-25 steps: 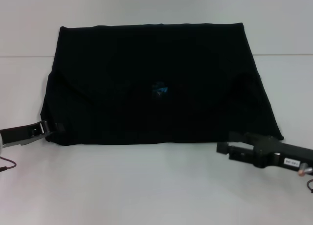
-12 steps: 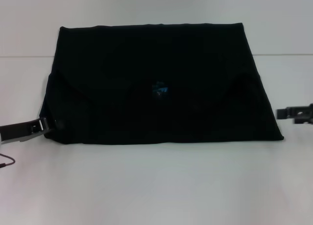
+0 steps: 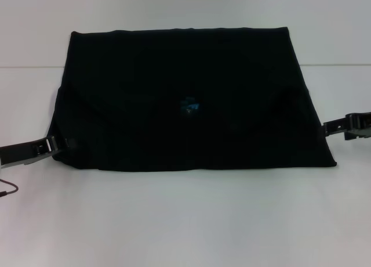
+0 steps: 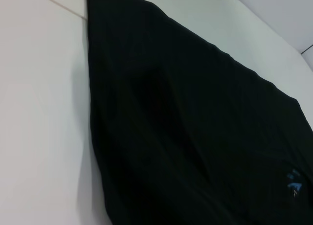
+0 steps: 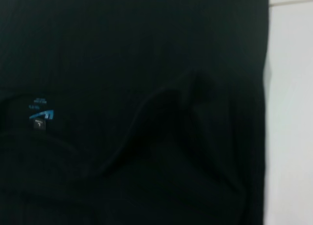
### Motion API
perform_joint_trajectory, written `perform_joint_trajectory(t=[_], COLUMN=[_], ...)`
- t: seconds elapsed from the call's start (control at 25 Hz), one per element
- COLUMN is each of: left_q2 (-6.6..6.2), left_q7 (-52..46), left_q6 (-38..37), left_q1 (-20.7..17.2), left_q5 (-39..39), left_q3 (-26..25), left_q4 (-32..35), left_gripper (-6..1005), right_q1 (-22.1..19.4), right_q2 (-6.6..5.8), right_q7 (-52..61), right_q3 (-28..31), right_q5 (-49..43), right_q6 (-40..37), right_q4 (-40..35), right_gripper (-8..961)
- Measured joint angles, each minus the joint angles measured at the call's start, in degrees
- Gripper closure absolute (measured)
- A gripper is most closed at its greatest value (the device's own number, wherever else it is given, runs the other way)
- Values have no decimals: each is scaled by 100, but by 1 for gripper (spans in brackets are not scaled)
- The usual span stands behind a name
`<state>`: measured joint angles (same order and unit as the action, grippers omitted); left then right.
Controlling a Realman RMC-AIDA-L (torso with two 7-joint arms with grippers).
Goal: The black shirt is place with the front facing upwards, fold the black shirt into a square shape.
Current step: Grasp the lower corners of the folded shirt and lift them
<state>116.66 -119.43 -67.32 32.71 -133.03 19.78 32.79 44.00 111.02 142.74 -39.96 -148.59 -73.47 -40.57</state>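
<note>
While the shirt (image 3: 185,98) lies flat on the table (image 3: 185,220) as a wide dark slab, its long axis runs side to side across the head view, and that is what the next fold turns on.

At the left, the left gripper (image 3: 51,146) sits at the shirt's near left corner, tip at the cloth edge; whether its fingers are parted or pinched on cloth I cannot tell. From it, the shirt lies toward the robot's right and away.

In the middle, the label (image 3: 189,105) shows as a small blue mark, with curved fold lines rising to either side of it. No front lettering is visible. The left wrist view shows the cloth's side edge running along bare table.

At the right, the right gripper (image 3: 342,126) comes in at the shirt's right edge, slightly farther from the robot than the left one, its tip just beside the cloth. Its fingers are open. From it, the shirt lies toward the robot's left.

Each arm is nearer its own short side. I judge a fold bringing one short side across the long axis toward the other would suit a square.
</note>
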Motion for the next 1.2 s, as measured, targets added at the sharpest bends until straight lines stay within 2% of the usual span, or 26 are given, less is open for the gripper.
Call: perform_joint_trajectory(t=[0.16,0.52,0.8,1.2], left_q2=[-7,-5,-4,-12], left_q7=[14,70,110,262], left_q6=[-14,-78,-116,-227], left_q1=[-2,-11,-20,-25], left_q5=[2,49,105,147], left_q3=[0,-18,-79,-114], left_q4=[0,6,9,8], left_gripper=[953,955,955,955], right_q1=[103,162,240,239], right_q2=[22,209,245,244], right_q7=[-18,-44,12,10], right_q3=[-10,-97,-299,-353], right_q5=[-8,-17,-22,-31], right_q6=[217,504,706,715], right_q4=[348,566,783,762], right_gripper=[135,141,146,529])
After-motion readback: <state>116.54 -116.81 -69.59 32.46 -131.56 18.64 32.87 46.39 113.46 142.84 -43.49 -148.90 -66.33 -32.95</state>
